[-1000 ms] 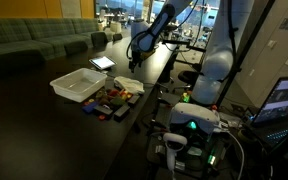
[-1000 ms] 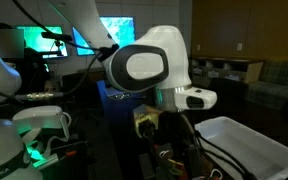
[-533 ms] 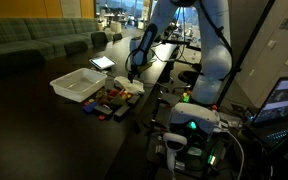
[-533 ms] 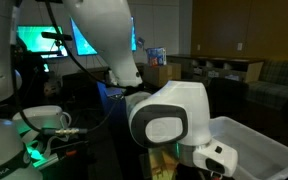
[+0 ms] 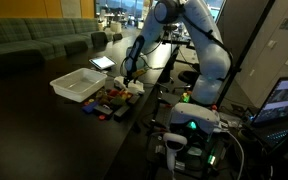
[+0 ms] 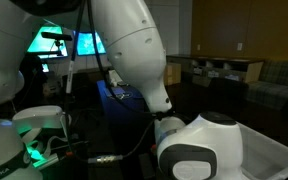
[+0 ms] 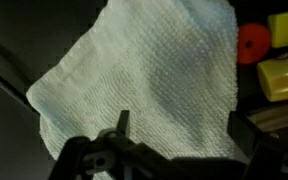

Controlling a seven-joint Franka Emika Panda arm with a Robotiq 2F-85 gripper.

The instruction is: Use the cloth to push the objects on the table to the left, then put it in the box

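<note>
The white cloth point(image 7: 144, 85) lies crumpled on the dark table point(image 7: 9, 40) and fills most of the wrist view. My gripper point(image 7: 184, 130) is open just above it, one finger on each side of its near part. Nothing is held. Beside the cloth are a red round toy point(image 7: 252, 42) and yellow blocks point(image 7: 282, 75). In an exterior view the gripper point(image 5: 130, 80) hangs low over the cloth point(image 5: 135, 87), next to the cluster of objects point(image 5: 109, 101). The translucent box point(image 5: 79, 84) stands just beyond the objects.
A tablet with a bright screen point(image 5: 102, 62) lies farther back on the table. Sofas point(image 5: 34, 45) line the far side. Control boxes and cables point(image 5: 189, 125) sit beside the table's edge. The arm's white body point(image 6: 134, 60) blocks most of an exterior view, with the box's corner point(image 6: 279, 160) behind.
The arm has swung down and towards the objects, bringing the open gripper low over the cloth. The jaws have stayed open.
</note>
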